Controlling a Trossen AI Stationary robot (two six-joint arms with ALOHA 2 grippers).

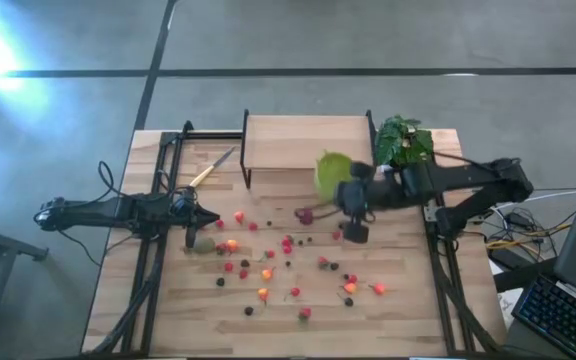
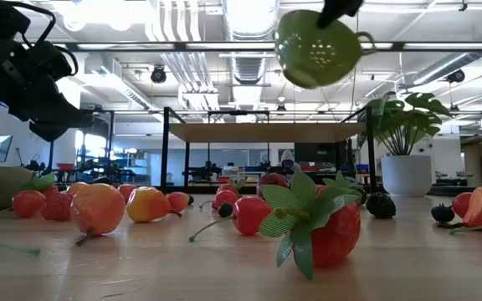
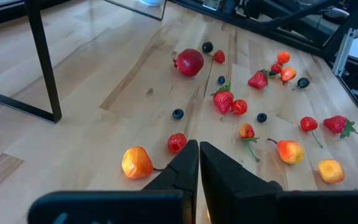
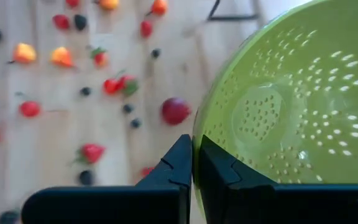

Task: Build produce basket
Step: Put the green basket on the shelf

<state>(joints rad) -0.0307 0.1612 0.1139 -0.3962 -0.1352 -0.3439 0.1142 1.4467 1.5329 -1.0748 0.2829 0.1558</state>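
Observation:
The produce basket, a lime-green colander [image 1: 331, 172] [image 2: 316, 46] [image 4: 291, 106], hangs high above the table's far middle with my right gripper [image 1: 340, 192] [image 4: 194, 163] shut on it. The produce lies scattered over the wooden table [image 1: 408, 320]: small red, orange and dark fruits [image 1: 268, 270] [image 3: 247, 106], a dark red round fruit [image 1: 305, 214] and a brownish-green oval one [image 1: 203, 243]. My left gripper [image 1: 211, 218] [image 3: 199, 155] is shut with nothing in it, low over the table's left side, close to the oval fruit. My right gripper pinches the colander's rim [image 4: 195, 138] between its two fingers, one finger on the inner side of the wall and one on the outer. The fingers slant down from the table's right. The colander is lifted clear of the table and hangs tilted.
A wooden shelf on a black frame [image 1: 303, 145] stands at the far middle, right by the lifted colander. A potted plant [image 1: 403, 140] is at the far right. A yellow-handled knife [image 1: 211, 170] lies at the far left. Black rails run along both sides.

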